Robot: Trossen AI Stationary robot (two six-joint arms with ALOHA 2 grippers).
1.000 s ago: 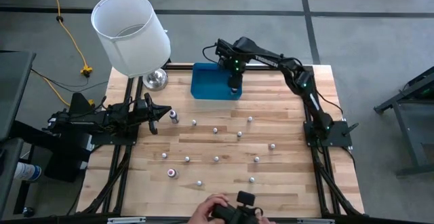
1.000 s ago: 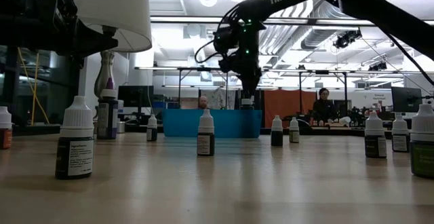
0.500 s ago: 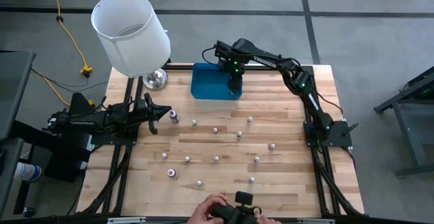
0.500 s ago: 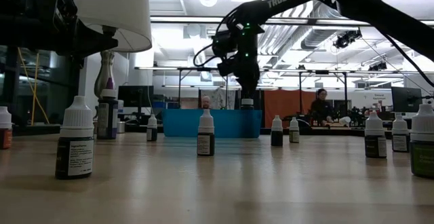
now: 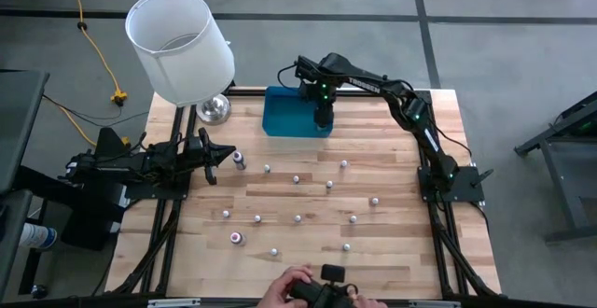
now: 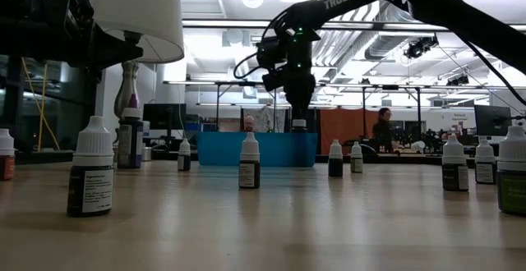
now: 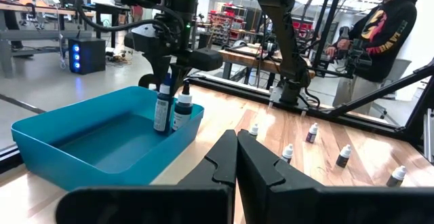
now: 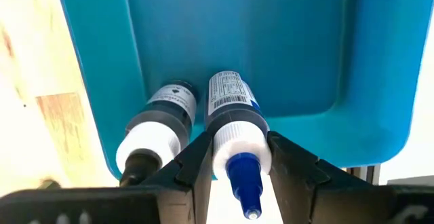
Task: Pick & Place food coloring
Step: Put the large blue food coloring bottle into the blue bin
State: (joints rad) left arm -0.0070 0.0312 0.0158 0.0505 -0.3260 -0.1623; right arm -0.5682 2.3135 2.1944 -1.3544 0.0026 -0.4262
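Right wrist view: a blue-tipped food coloring bottle (image 8: 234,132) is being held between the right gripper (image 8: 234,157)'s fingers over the blue bin (image 8: 224,41), beside a bottle already standing inside. Release seems due next. The left gripper (image 7: 236,157) is being kept closed at the table's left.

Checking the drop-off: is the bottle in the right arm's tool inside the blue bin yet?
Inside: the right tool holds the bottle upright within the blue bin.

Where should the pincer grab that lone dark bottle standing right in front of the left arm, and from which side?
Judging by the high view, come straight down on the dark bottle and pinch it across the cap and neck. It stands upright, apart from the other bottles, so a top approach looks unobstructed, and the narrow cap suits a slim closing gap.
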